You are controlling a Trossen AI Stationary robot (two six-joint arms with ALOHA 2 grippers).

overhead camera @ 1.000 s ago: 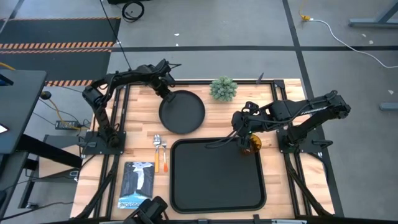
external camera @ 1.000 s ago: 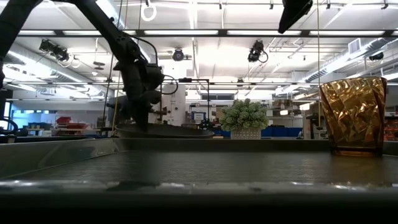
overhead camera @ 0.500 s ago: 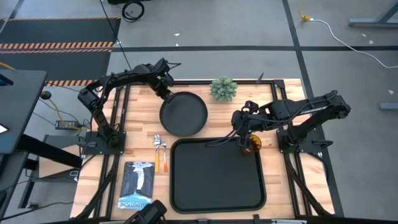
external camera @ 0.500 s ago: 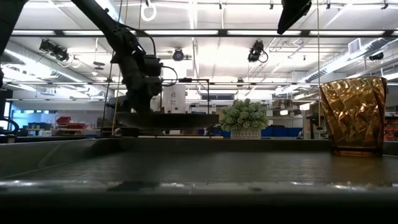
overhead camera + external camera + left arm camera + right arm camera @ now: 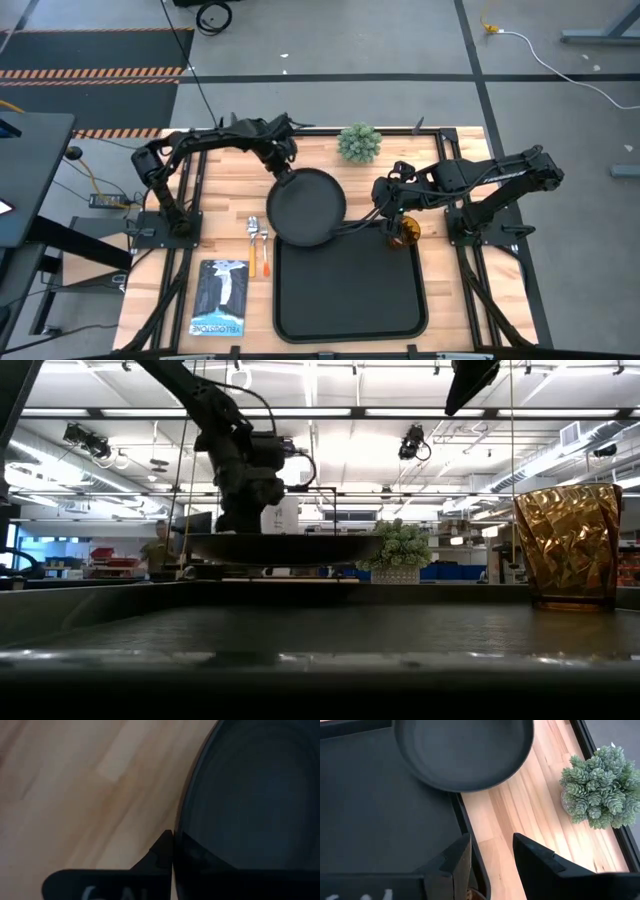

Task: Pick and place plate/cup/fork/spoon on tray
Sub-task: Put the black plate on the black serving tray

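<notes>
The round black plate (image 5: 305,207) hangs level in the air, held by my left gripper (image 5: 284,172), partly over the far left corner of the black tray (image 5: 350,300). It also shows in the low view (image 5: 280,548) and the right wrist view (image 5: 462,750). The amber cup (image 5: 405,231) stands upright in the tray's far right corner (image 5: 567,545). My right gripper (image 5: 388,212) is open and empty above the tray's far rim, beside the cup. The orange-handled fork and spoon (image 5: 258,245) lie on the wood left of the tray. My left gripper holds the plate by its far left rim (image 5: 181,827), coming from above with the fingers pointing down. One finger (image 5: 161,852) shows just outside the rim; the other is lost against the dark plate. The plate hangs level, lifted clear of table and tray.
A small green potted plant (image 5: 360,143) stands at the far edge, between the two arms. A dark booklet (image 5: 222,295) lies near the front left corner. Bare wood (image 5: 225,200) lies left of the plate. A person (image 5: 158,545) shows in the room beyond.
My left gripper has carried the plate up off the wood and toward the table's right and near edges. The plate stays level and now overlaps the tray's far left corner. My right arm has kept still.
</notes>
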